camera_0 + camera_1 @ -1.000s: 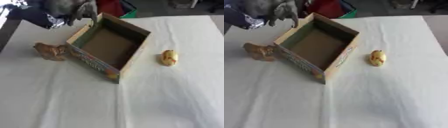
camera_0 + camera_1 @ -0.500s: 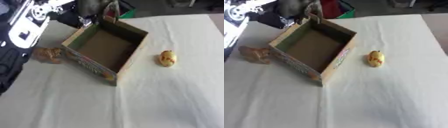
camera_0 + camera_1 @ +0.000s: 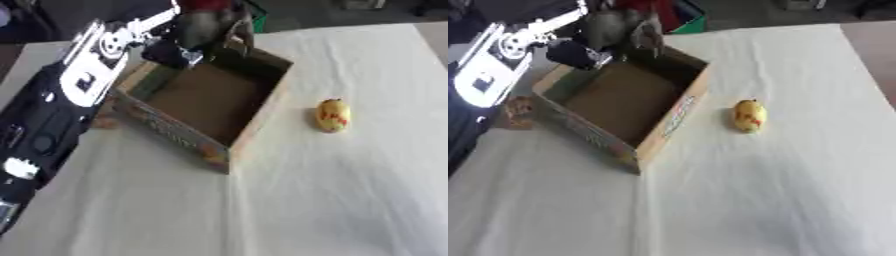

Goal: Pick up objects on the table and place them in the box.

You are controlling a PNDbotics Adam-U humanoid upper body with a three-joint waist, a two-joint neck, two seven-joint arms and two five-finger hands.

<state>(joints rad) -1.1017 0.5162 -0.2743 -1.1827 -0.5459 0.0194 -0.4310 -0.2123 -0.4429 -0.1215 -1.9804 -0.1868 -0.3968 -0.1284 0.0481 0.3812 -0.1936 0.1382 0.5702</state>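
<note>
An open cardboard box [image 3: 265, 102] stands askew on the white cloth, its brown floor showing. A yellow rounded object with red marks [image 3: 332, 115] lies to the right of it, apart from the box. A small brown object [image 3: 518, 111] sits against the box's left side, mostly hidden behind my left arm [image 3: 79, 85] in the left eye view. My left hand [image 3: 210, 27] is a blurred grey shape above the box's far corner. I cannot tell whether it holds anything. My right hand shows in neither view.
The white cloth-covered table [image 3: 332, 200] stretches wide in front of and to the right of the box. Red and green things [image 3: 682, 15] stand beyond the far edge. The table's left edge runs near my arm.
My left arm has swung in from the left. Its hand has moved right, to above the box's far corner. The arm now covers most of the brown object.
</note>
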